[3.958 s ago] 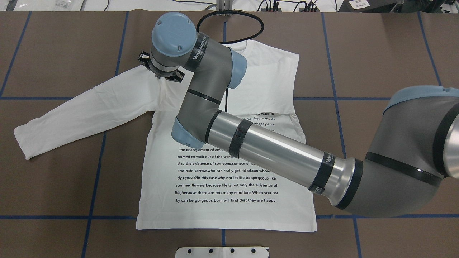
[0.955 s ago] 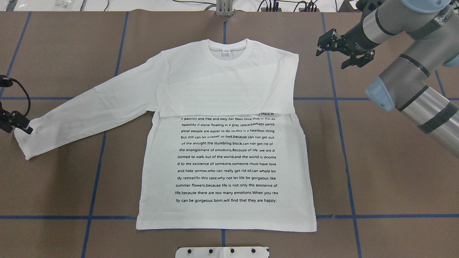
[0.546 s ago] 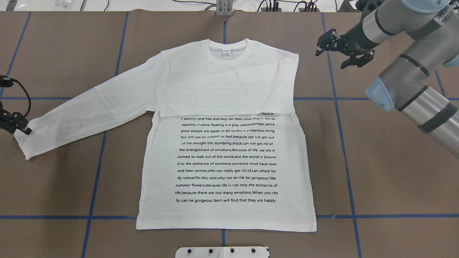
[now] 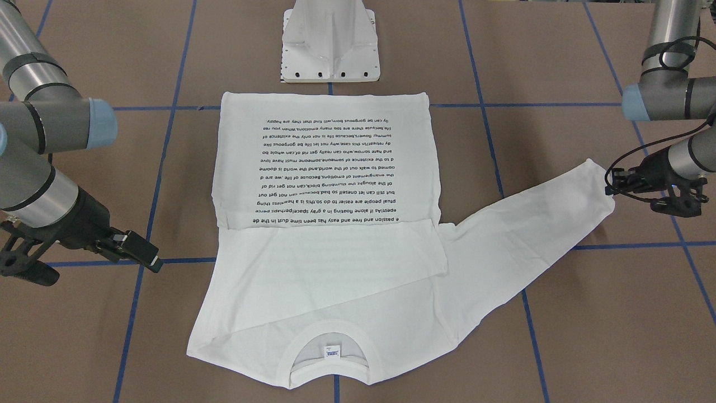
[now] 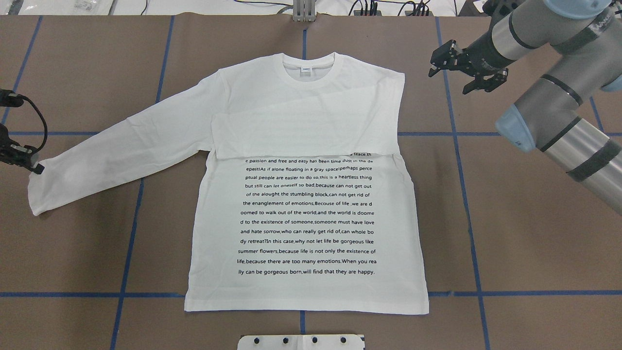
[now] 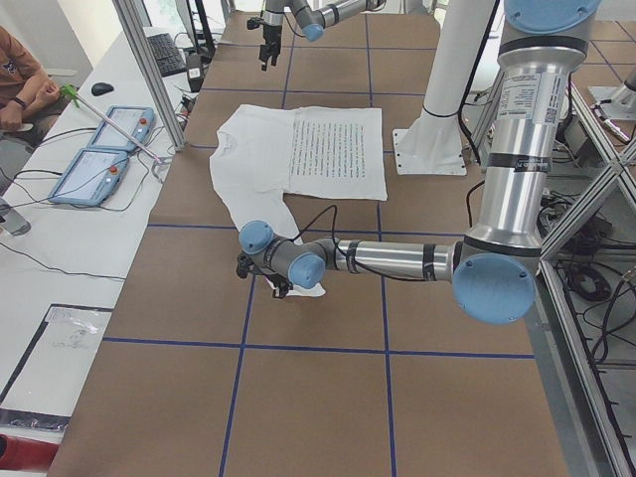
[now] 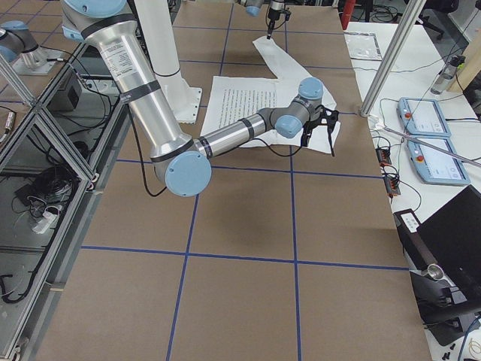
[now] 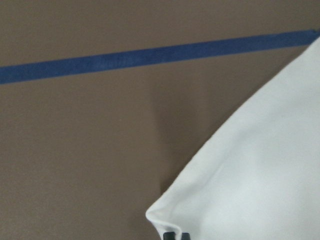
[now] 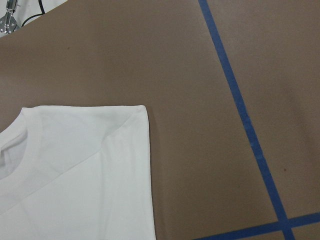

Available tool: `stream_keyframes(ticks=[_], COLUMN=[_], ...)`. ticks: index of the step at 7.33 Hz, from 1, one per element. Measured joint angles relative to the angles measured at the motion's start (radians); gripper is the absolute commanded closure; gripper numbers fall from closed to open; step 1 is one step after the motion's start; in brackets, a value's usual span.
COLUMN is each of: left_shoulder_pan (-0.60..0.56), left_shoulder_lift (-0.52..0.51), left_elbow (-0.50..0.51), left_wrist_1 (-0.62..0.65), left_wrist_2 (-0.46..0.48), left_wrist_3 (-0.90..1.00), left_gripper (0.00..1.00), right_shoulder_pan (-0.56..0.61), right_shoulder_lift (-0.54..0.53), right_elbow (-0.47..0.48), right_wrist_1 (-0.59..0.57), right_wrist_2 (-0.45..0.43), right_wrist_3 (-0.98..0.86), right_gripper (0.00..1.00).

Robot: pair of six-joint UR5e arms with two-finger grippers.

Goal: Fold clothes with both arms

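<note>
The white long-sleeved T-shirt [image 5: 306, 218] lies flat on the table with its printed text up and its collar [image 5: 308, 65] at the far side. One sleeve is folded across the chest. The other sleeve [image 5: 121, 146] stretches out to the left. My left gripper [image 5: 30, 165] is shut on that sleeve's cuff corner [image 4: 607, 196]. In the left wrist view the corner [image 8: 160, 215] sits over a dark fingertip [image 8: 175, 235]. My right gripper [image 5: 452, 80] is open and empty above bare table, right of the shirt's shoulder corner [image 9: 140, 110].
The table is brown with blue tape lines [image 5: 126, 233]. The white pedestal base [image 4: 330, 45] stands at the shirt's hem side. A side bench with control tablets [image 6: 99, 149] and a seated person [image 6: 20, 70] lies beyond the collar side.
Four seconds ago the right arm reached across the shirt; it now hovers at the right. In the last second the left gripper drew the cuff corner slightly up and inward.
</note>
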Motion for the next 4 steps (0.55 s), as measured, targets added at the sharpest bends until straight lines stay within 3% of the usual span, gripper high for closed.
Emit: stream_keyframes(ticks=[2,4], left_shoulder_pan=[0.000,0.011], left_shoulder_lift=[-0.008,-0.098], left_elbow=[-0.061,-0.131], left_wrist_1=[0.007,0.002], left_wrist_2=[-0.041,-0.075], left_wrist_3=[-0.070,-0.315], left_gripper=[1.00,1.00], right_shoulder_pan=[0.003,0.027], right_shoulder_lift=[-0.005,-0.016], right_elbow=[-0.002,0.001], right_wrist_1=[0.001,0.001], right_wrist_2=[-0.001,0.007], right_wrist_3=[0.000,-0.022], right_gripper=[0.01,0.01])
